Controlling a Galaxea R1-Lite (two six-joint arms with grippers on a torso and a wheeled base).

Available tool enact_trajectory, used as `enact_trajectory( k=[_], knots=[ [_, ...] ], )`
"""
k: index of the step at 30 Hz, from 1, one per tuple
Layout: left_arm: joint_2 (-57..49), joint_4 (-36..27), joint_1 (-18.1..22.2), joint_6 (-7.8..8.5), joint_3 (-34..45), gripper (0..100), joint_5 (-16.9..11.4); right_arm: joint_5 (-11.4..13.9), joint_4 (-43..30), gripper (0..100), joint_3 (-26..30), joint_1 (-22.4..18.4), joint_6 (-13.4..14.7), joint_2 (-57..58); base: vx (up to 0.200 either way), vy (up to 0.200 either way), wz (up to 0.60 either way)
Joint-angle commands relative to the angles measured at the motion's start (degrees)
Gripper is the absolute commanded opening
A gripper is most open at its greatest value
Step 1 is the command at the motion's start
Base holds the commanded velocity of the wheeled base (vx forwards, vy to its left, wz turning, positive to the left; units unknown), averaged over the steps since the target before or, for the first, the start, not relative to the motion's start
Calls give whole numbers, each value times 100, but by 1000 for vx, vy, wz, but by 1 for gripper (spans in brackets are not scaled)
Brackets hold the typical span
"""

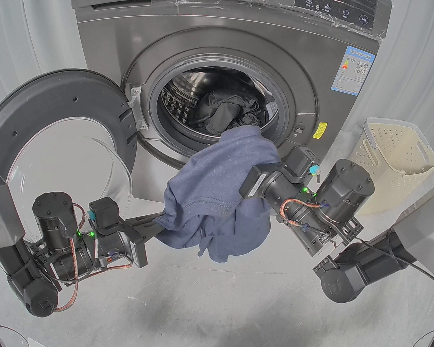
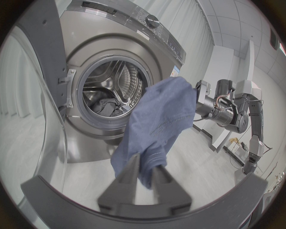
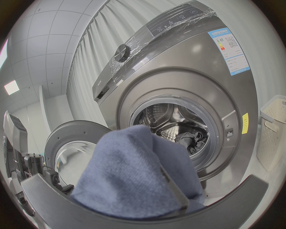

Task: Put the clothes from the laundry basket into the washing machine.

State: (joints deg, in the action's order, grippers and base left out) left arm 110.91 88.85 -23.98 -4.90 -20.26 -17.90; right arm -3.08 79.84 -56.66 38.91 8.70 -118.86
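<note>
A blue garment [image 1: 215, 192] hangs in front of the open mouth of the washing machine [image 1: 139, 35], held between both grippers. My left gripper [image 1: 158, 225] is shut on its lower edge, and the left wrist view shows the fingers [image 2: 126, 182] pinching a fold of the garment [image 2: 161, 119]. My right gripper [image 1: 239, 176] holds the upper end near the drum rim. There the cloth [image 3: 131, 173] covers the gripper, with one finger [image 3: 175, 190] showing. Dark clothes [image 1: 223, 112] lie inside the drum. The cream laundry basket [image 1: 397, 159] stands to the right of the machine.
The round machine door [image 1: 54, 113] is swung wide open to the left, just above my left arm. Pale curtains hang behind the machine. Bare grey floor [image 1: 213, 309] lies in front of it.
</note>
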Motion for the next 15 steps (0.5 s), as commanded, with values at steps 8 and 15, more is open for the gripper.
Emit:
enact_trajectory(
  k=[8, 15],
  knots=[
    [229, 1, -54, 7, 347, 100, -74, 10, 6, 0, -38, -50, -9, 47, 0, 0, 0],
    [511, 1, -151, 569, 963, 100, -513, 10, 6, 0, -29, -6, -9, 47, 0, 0, 0]
  ],
)
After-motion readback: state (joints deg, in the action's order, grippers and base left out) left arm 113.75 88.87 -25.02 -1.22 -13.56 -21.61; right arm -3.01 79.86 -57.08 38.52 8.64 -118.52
